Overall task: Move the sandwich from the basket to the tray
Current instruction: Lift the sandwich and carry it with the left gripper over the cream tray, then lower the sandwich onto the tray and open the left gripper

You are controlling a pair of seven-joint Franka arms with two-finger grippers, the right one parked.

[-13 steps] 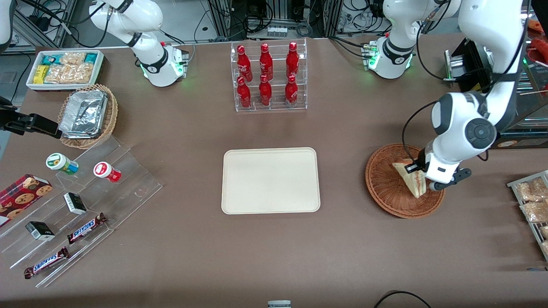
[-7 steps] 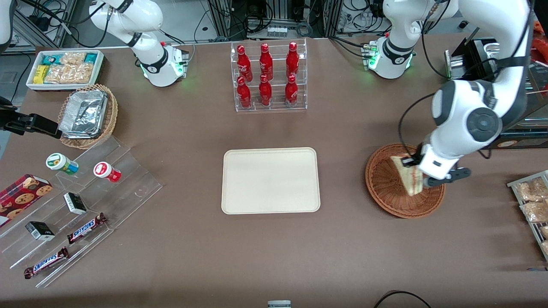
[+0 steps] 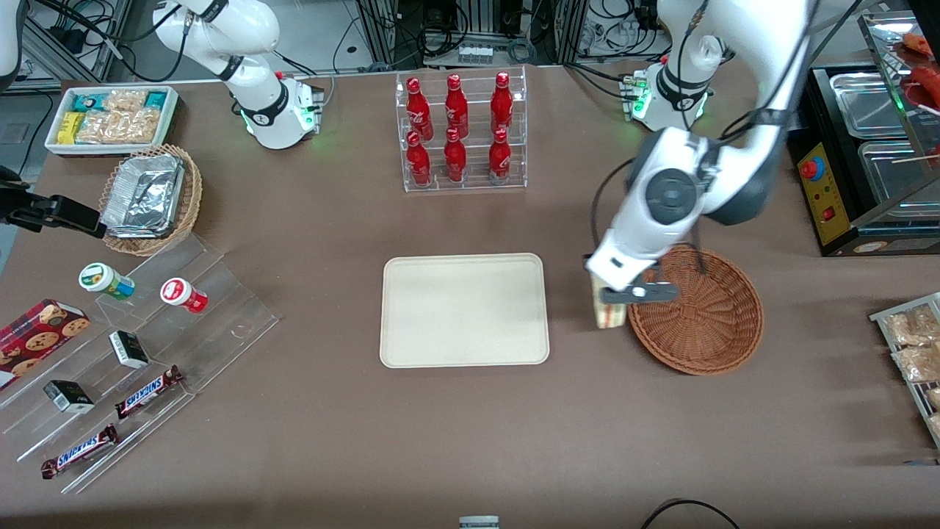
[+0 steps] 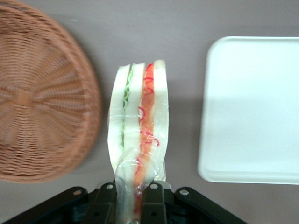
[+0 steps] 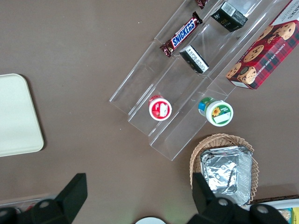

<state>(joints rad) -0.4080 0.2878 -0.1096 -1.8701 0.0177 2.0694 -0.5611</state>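
— Brown tabletop, seen from the front: where is the sandwich?
— In the air between the tray and the basket, under the gripper.
— And from the wrist?
— Fingers clamped on the sandwich, which hangs over bare table.
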